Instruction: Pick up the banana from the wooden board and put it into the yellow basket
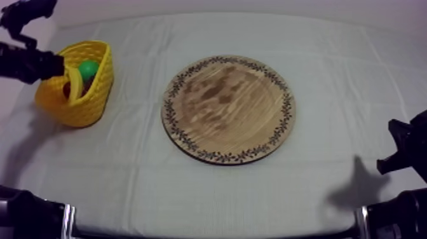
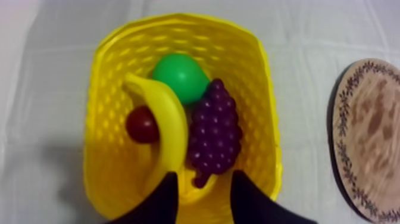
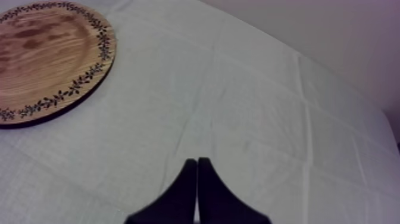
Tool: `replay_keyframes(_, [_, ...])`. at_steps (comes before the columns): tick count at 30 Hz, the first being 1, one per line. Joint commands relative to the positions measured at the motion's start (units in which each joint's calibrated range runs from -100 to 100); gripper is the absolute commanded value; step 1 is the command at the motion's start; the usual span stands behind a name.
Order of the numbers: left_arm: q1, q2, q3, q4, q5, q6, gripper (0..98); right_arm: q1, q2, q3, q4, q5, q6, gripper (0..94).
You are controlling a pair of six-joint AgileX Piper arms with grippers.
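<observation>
Top view: the banana (image 1: 75, 84) is lying inside the yellow basket (image 1: 86, 111) at the far left, the left arm (image 1: 32, 63) reaching over it. The round wooden board (image 1: 227, 108) is carrying nothing. I judge the placing done; the next move is calling for a straight lift clear of the latticed wall.

Left wrist view: the left gripper (image 2: 204, 179) is hanging spread, pinching nothing, over the basket's edge. The smooth curved banana is lying between a small red fruit (image 2: 142, 124) and bumpy grapes (image 2: 214, 128).

Right wrist view: the right gripper (image 3: 197, 164) is resting pressed together above the creased cloth (image 3: 268, 119).
</observation>
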Motion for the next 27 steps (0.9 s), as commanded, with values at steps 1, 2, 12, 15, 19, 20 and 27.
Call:
replay_keyframes(1, [-0.4,-10.3,12.1,0.04,-9.8,0.8,26.6,0.0,0.0,0.0,0.0,0.0,0.0,0.3])
replay_keyframes(2, [-0.8,-12.5,14.3,-0.01,-11.6,1.4,23.5,0.0,0.0,0.0,0.0,0.0,0.0,0.3])
replay_keyframes(12, [-2.9,-39.4,34.5,-6.37,-21.4,10.3,1.1,0.0,0.0,0.0,0.0,0.0,0.0,0.3])
replay_keyframes(15, [-3.0,-48.0,39.5,-9.25,-21.0,14.0,0.4,0.0,0.0,0.0,0.0,0.0,0.0,0.3])
replay_keyframes(19, [-2.7,-58.6,42.6,-10.09,-15.0,14.6,0.2,0.0,0.0,0.0,0.0,0.0,0.0,0.3])
replay_keyframes(20, [-2.6,-60.7,42.6,-10.00,-13.1,14.4,0.1,0.0,0.0,0.0,0.0,0.0,0.0,0.3])
replay_keyframes(27, [-1.3,-70.0,42.8,-9.59,-8.7,14.6,0.1,0.1,0.0,0.0,0.0,0.0,-0.1,0.3])
